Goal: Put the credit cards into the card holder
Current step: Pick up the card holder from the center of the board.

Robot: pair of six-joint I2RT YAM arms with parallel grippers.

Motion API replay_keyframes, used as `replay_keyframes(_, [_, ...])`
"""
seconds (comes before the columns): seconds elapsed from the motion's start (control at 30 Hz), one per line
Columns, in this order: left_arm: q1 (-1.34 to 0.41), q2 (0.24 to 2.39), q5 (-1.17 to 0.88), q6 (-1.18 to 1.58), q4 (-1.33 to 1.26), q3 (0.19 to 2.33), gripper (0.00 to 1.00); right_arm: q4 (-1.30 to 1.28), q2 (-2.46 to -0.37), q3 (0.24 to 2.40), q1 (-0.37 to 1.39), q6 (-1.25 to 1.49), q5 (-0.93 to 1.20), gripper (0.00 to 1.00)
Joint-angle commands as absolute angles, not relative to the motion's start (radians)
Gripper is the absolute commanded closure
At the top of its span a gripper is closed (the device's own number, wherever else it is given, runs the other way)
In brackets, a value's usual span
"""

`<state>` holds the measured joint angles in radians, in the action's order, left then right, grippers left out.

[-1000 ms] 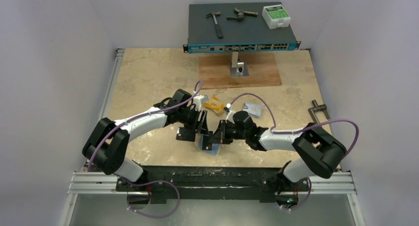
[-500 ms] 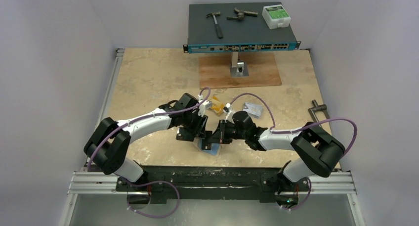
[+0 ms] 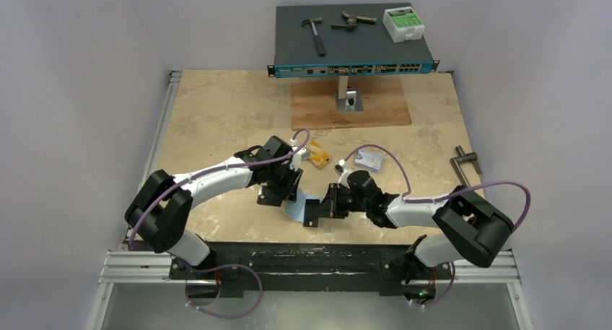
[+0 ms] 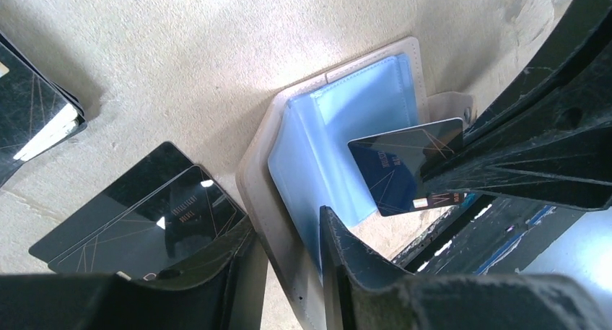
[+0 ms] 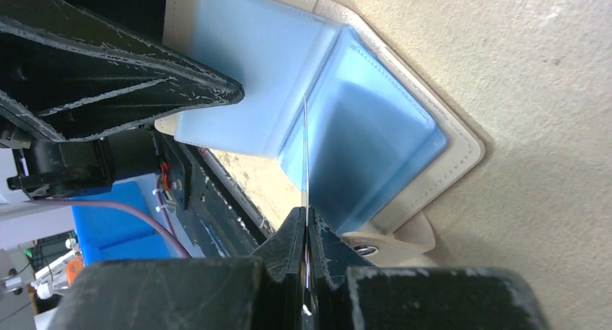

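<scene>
The credit card [image 4: 404, 167] is being pinched between the closed fingers of the right gripper [image 5: 306, 218]. Its free edge is being pointed at the fold between the two light-blue pockets of the card holder [image 4: 328, 139]. In the right wrist view the card is being seen edge-on, and whether it is touching the pocket cannot be told. The card holder is being held open on the table [image 3: 216, 113], close to the near edge. The left gripper is being closed around the near flap, with one finger on each side of the beige rim. The snap tab [image 5: 390, 243] is being left hanging just beside the right gripper's fingers.

Compared with half a second ago, the right gripper is being carried nearer to the table's front edge, and the left arm is being kept roughly where it was.

A black card [image 4: 86, 236] is being left just beside the holder, at the left gripper's outer finger. Orange-gold cards [image 3: 315, 155] and silvery cards [image 3: 369, 159] are being left farther back, apart from both grippers. One left finger [image 5: 180, 77] is being pressed on the pale flap, just beside the card's edge.
</scene>
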<state>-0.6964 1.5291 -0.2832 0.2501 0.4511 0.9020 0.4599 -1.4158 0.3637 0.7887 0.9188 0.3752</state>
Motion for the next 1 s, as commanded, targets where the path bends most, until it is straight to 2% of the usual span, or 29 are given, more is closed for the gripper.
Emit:
replay_keyframes(0.0, [-0.702, 1.551, -0.313, 0.251, 0.447, 0.931, 0.7, 0.448, -1.383, 0.359, 0.778, 0.916, 0.335, 1.0])
replay_keyframes(0.07, [-0.701, 1.559, -0.337, 0.261, 0.437, 0.928, 0.81, 0.445, -1.38, 0.363, 0.775, 0.919, 0.33, 1.0])
replay_keyframes(0.13, [-0.688, 1.568, -0.414, 0.284, 0.415, 0.925, 0.98, 0.446, -1.372, 0.363, 0.77, 0.925, 0.327, 1.0])
replay_keyframes(0.17, [-0.678, 1.568, -0.454, 0.302, 0.397, 0.923, 1.0, 0.449, -1.361, 0.359, 0.764, 0.928, 0.331, 1.0])
replay_keyframes(0.27, [-0.64, 1.57, -0.634, 0.351, 0.355, 0.938, 1.0, 0.492, -1.307, 0.323, 0.709, 0.942, 0.386, 1.0])
replay_keyframes(0.4, [-0.607, 1.521, -0.806, 0.364, 0.393, 1.028, 1.0, 0.446, -1.097, 0.318, 0.659, 0.908, 0.404, 1.0])
replay_keyframes(0.63, [-0.59, 1.372, -0.958, 0.294, 0.572, 1.292, 1.0, 0.352, -0.683, 0.348, 0.657, 0.816, 0.241, 1.0])
replay_keyframes(0.8, [-0.589, 1.249, -1.013, 0.388, 0.396, 1.263, 1.0, 0.323, -0.52, 0.392, 0.657, 0.743, 0.184, 1.0])
replay_keyframes(0.97, [-0.591, 1.203, -1.021, 0.433, 0.373, 1.256, 1.0, 0.339, -0.462, 0.47, 0.657, 0.693, 0.179, 1.0])
